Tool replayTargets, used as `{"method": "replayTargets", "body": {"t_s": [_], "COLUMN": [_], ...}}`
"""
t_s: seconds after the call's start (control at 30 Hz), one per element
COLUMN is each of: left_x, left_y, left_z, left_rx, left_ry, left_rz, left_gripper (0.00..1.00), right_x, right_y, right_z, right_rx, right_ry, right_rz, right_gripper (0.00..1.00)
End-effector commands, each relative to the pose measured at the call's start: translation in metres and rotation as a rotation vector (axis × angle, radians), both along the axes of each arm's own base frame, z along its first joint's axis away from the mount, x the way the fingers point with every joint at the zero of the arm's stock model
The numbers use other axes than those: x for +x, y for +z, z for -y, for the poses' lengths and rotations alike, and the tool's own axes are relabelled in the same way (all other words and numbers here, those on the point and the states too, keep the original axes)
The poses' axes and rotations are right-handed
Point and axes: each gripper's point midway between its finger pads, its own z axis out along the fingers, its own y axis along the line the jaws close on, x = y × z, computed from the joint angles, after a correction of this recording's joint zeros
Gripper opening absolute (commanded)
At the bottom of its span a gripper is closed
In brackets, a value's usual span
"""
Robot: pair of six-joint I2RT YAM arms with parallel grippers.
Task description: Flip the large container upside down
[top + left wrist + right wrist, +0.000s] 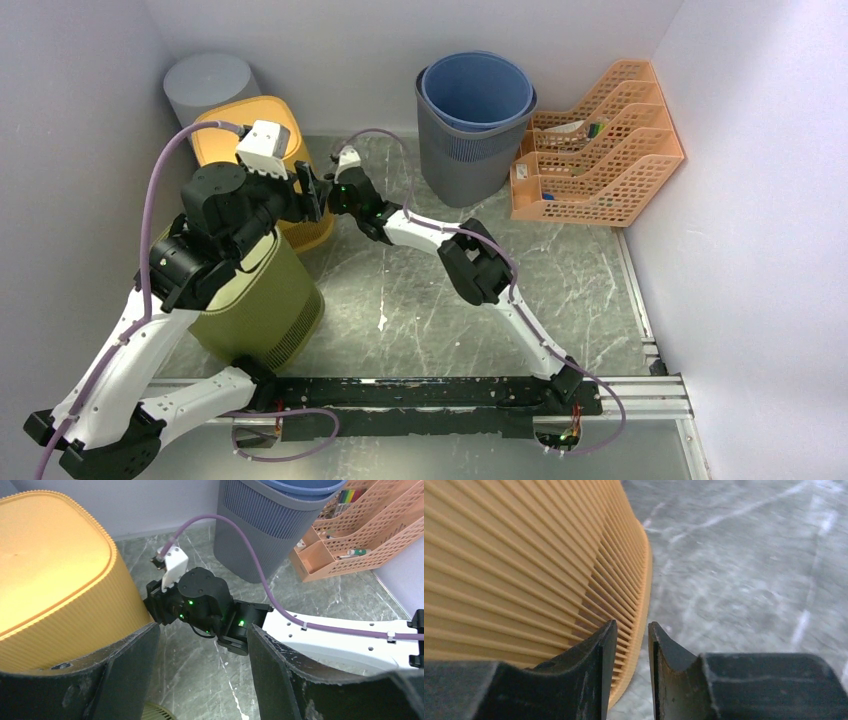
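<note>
beside yellow container [524, 555] rim — right end effector [631, 626].

The left arm [120, 350] rises from its base with the elbow folded high and the wrist turned toward the middle. The left claw [314, 193] has its 2 fingers [125, 675] spread wide. The right arm [525, 315] reaches forward and leftward, elbow bent. The right claw [632, 632] sits well below the left one, its 2 fingers drawn almost together with a narrow gap between.

A robot lab's test booth, dressed as an office corner: plain walls [740, 200] box in a marble-look table [420, 300], and an orange file rack [600, 150] stands just beside the grey wastebasket [470, 150].
</note>
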Motion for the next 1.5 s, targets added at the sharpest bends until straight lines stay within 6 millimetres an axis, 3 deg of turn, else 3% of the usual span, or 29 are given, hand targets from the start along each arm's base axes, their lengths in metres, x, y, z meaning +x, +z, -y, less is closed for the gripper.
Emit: {"method": "replayTargets", "body": {"t_s": [0.0,0.13,0.3,0.43,0.53,0.63,0.73,0.77,1.03,1.33,1.47], "left_x": [0.003,0.005,0.007,0.009,0.012,0.013,0.013,0.013,0.018,0.021,0.019], "left_y": [0.004,0.000,-0.003,-0.007,-0.008,-0.008,-0.002,0.001,0.013,0.006,0.010], "left_z": [0.001,0.001,-0.002,-0.001,0.001,0.001,0.000,-0.001,0.001,0.008,0.006], "left_rx": [-0.002,0.009,0.018,0.027,0.026,0.021,0.004,-0.002,-0.031,-0.051,-0.062], "left_ry": [-0.003,0.003,0.017,0.022,0.019,0.026,0.036,0.042,0.056,0.040,0.038], "left_rz": [0.032,0.024,0.025,0.016,0.015,0.017,0.030,0.035,0.043,0.036,0.049], "left_gripper": [0.76,0.76,0.76,0.76,0.76,0.77,0.78,0.79,0.82,0.82,0.82], "right_x": [-0.054,-0.090,-0.122,-0.153,-0.149,-0.135,-0.121,-0.117,-0.073,-0.019,0.005], "right_y": [0.019,0.031,0.039,0.048,0.050,0.047,0.061,0.079,0.146,0.246,0.274], "right_z": [-0.072,-0.105,-0.122,-0.123,-0.109,-0.080,-0.046,-0.033,0.083,0.210,0.251], "right_rx": [0.053,0.122,0.223,0.262,0.234,0.169,0.111,0.101,-0.114,-0.141,-0.163], "right_ry": [0.327,0.484,0.649,0.797,0.742,0.618,0.501,0.462,0.072,-0.177,-0.257], "right_rz": [0.043,0.057,0.017,0.026,0.034,0.004,-0.003,0.017,0.054,0.176,0.218], "right_gripper": [0.30,0.31,0.31,0.30,0.30,0.34,0.37,0.37,0.39,0.42,0.42]}}
